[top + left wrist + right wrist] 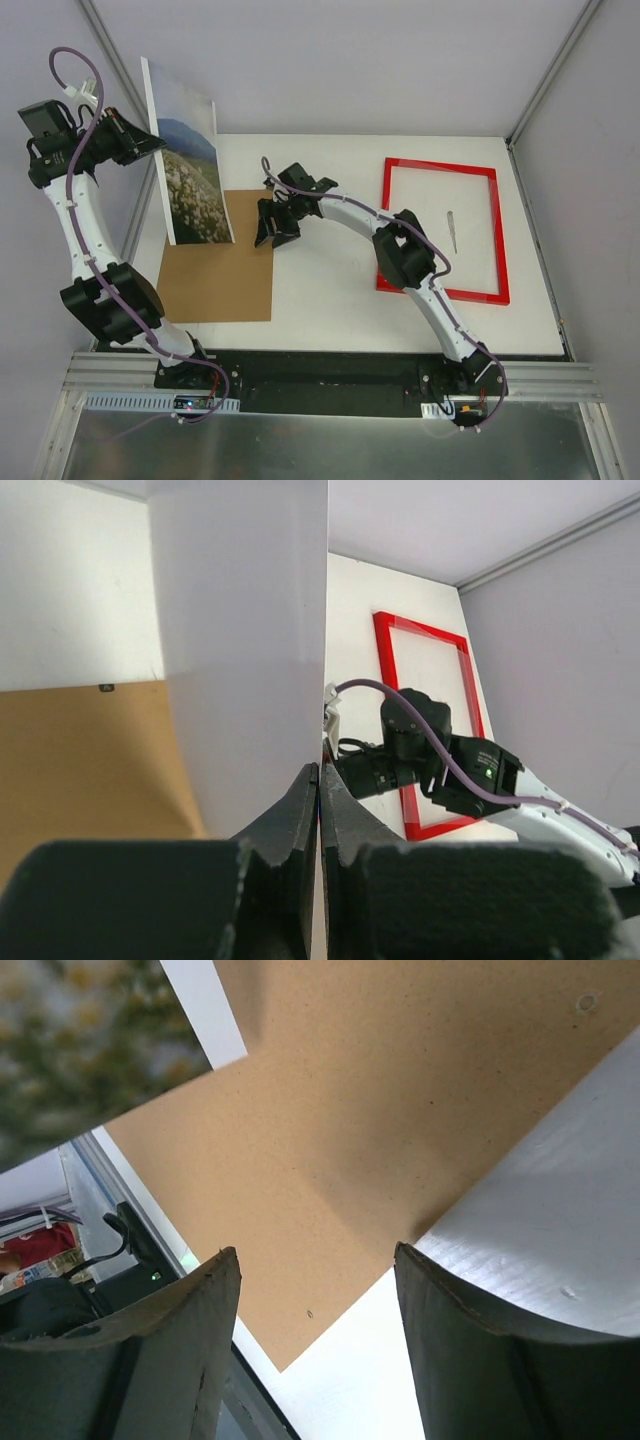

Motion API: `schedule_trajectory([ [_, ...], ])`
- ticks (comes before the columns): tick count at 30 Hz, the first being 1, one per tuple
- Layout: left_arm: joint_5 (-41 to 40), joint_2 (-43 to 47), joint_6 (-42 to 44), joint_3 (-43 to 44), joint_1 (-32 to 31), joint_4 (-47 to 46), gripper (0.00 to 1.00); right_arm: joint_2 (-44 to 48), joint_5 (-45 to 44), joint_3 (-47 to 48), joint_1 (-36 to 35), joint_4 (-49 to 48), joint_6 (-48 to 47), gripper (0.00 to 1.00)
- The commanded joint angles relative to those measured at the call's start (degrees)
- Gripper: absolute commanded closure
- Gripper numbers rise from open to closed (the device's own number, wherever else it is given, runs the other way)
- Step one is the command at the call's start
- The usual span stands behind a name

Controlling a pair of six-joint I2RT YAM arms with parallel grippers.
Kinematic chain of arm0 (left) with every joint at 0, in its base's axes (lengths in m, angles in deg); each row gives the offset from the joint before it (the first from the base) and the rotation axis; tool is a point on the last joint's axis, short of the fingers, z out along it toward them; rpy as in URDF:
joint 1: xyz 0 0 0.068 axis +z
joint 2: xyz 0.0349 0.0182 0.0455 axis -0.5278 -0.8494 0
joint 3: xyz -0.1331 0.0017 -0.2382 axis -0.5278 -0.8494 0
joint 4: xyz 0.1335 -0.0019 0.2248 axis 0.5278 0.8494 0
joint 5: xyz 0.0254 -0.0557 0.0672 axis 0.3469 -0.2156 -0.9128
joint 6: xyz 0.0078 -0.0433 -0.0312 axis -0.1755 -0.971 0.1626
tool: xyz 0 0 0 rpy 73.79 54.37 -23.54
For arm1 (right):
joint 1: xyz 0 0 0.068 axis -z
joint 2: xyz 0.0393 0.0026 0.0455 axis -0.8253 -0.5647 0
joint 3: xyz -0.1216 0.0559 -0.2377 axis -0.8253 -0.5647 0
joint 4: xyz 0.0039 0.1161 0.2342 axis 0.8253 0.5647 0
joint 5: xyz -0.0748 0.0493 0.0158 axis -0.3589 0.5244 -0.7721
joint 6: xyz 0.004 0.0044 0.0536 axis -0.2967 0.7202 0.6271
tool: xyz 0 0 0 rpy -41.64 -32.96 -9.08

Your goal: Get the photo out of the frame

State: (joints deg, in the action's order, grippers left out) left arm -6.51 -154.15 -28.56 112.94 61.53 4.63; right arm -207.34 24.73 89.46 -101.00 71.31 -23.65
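Left gripper [319, 775] pinching photo [190, 170] edge, frame [440, 166] apart

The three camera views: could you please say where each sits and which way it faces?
Top external: overhead, behind the robot, looking down at the table; both arms show.
Left wrist: on the raised left end effector, looking along the pinched photo toward the frame; fingers show.
Right wrist: on the open right end effector, facing the backing board below; fingers show.
Both wrist views share backing board and photo.

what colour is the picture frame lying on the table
The frame is bright red all round; it shows best in the top external view.
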Motion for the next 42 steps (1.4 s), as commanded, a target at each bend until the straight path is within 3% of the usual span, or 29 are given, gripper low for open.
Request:
schedule_trajectory([
  [1, 3.9, 1.6, -2.2, 0.3, -0.4, -1.1, 1.00, 5.7, 4.9, -0.1, 3.4, 0.6, -1.2, 0.35],
  [11, 1.2, -4.2, -6.2, 2.8, -11.9, -1.7, 1.00, 23.1, 12.5, -14.9, 16.6, 3.5, -11.8, 0.35],
  [14, 3.1, -7.0, -11.6, 7.1, -15.9, -3.0, 1.00, 27.5, 13.9, -18.3, 19.9, 4.4, -14.1, 0.34],
  [18, 7.4, -7.2, -23.2, 6.2, -18.3, -14.0, 1.00, 32.0, 15.0, -21.3, 24.6, 5.3, -16.1, 0.34],
  [21, 6.7, -7.5, -25.3, 3.0, -18.4, -17.5, 1.00, 34.8, 14.9, -23.5, 28.3, 5.5, -16.7, 0.34],
  [30, -5.5, -16.0, -14.2, -20.2, -20.3, -17.5, 1.00, 40.7, 11.6, -27.8, 36.9, 6.3, -19.9, 0.33],
  [42, -15.2, -20.8, -13.7, -32.2, -27.4, -23.3, 1.00, 42.6, 10.8, -27.7, 38.5, 6.5, -22.4, 0.30],
])
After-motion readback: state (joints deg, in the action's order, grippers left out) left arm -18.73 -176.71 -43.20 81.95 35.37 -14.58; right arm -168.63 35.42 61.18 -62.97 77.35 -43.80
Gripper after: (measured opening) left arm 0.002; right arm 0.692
